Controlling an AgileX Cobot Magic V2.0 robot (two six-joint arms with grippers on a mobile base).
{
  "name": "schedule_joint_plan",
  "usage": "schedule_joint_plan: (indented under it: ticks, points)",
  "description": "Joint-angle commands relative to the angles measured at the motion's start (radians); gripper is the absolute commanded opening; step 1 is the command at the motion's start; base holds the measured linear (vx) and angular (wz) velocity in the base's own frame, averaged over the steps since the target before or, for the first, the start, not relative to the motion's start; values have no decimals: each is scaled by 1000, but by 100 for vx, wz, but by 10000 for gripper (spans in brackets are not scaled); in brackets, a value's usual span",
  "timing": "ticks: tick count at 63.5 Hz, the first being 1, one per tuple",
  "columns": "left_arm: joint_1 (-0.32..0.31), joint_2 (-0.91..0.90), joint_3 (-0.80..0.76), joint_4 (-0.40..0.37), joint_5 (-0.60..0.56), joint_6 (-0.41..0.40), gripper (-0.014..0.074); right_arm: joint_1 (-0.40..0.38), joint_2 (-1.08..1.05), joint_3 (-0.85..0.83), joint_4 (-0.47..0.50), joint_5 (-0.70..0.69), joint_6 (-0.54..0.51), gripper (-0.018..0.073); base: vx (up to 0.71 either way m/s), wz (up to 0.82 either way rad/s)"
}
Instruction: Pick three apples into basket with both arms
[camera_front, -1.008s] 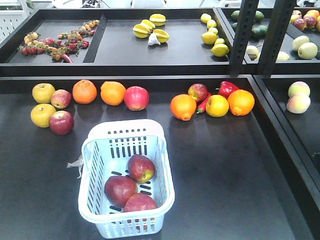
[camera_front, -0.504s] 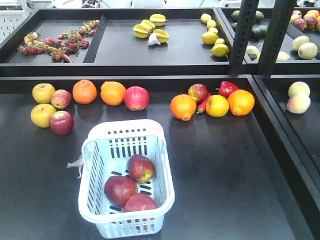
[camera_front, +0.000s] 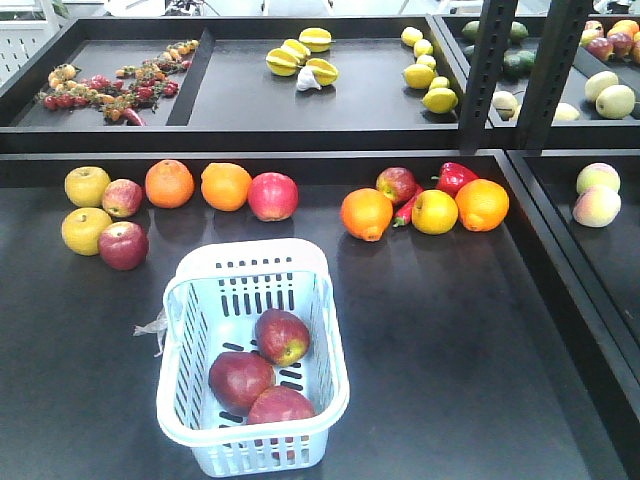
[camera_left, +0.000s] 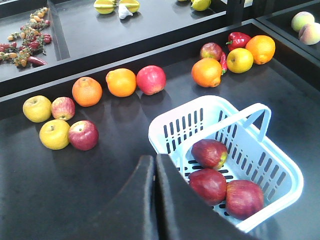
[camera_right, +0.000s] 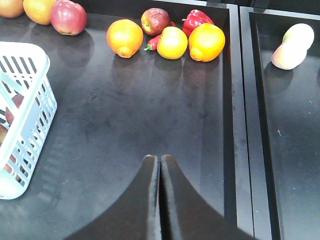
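Lying together inside the basket (camera_front: 200, 300) on the dark tabletop (camera_front: 450, 330), the three apples (camera_front: 260, 375) are being shown touching one another at its near end. The left claw (camera_left: 154, 165) is being held pressed together high above the tabletop, well away from the basket's rim, nothing pinched. The right claw (camera_right: 160, 165) is likewise being kept closed and empty, well apart from the basket; the basket's handle is raised upright, plainly visible.

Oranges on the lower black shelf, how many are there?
4. Two side by side left of centre, one right of centre, one at the right end of the row. None looks hidden.
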Motion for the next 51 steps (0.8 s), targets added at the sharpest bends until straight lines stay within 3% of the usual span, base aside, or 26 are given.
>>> schedule_joint_plan:
  ticks: [1,29,41,51]
  points:
    - [2,1,-30,1,-63,-13,-8,-8,-2,-27,-6,-64,-5,-9,0,0]
    - [2,-30,-24,31,-86,-12,-8,-8,-2,-27,-6,-64,-5,-9,0,0]
    - [9,-139,171,99,-323,-12,-8,-8,-2,-27,-6,-64,-5,-9,0,0]
    - [63,-265,401,99,-541,-12,-8,-8,-2,-27,-6,-62,-5,-9,0,0]
